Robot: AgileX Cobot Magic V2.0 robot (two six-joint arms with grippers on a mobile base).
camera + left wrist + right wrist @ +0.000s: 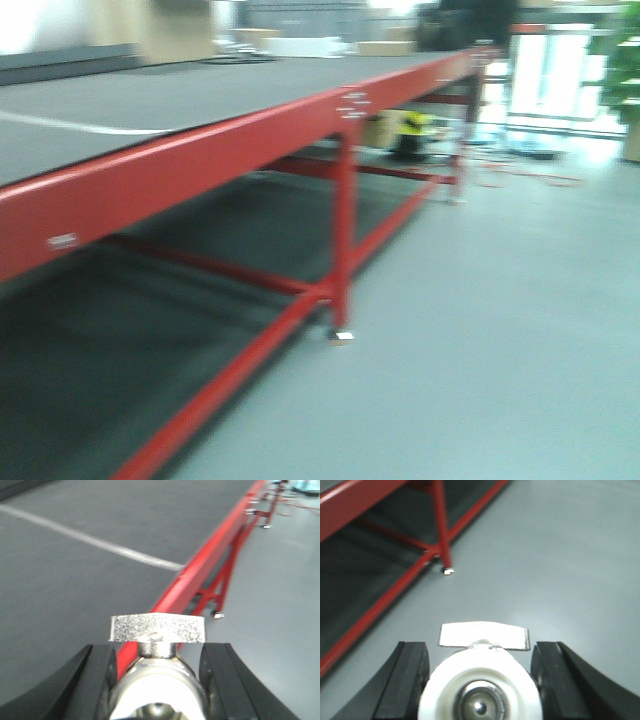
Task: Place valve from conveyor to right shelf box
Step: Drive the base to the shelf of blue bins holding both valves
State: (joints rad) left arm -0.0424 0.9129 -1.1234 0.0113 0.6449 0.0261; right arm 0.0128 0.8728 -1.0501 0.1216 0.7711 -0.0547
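The conveyor (180, 100) is a long dark grey belt on a red frame, filling the left of the front view. Neither gripper shows in that view. In the left wrist view my left gripper (157, 662) is shut on a silver valve (157, 685) with a flat metal handle (157, 628), held above the belt's red edge (200, 575). In the right wrist view my right gripper (479, 665) is shut on a second valve (480, 695), white-faced with a flat handle, held above the grey floor (560, 555). No shelf box is in view.
A white stripe (100, 542) crosses the belt. Red legs and crossbars (343, 230) stand under the conveyor, with a foot (448, 571) on the floor. Grey floor (500, 330) lies to the right. Boxes and clutter (410, 130) sit at the far end, with a green plant (625, 70) at the far right.
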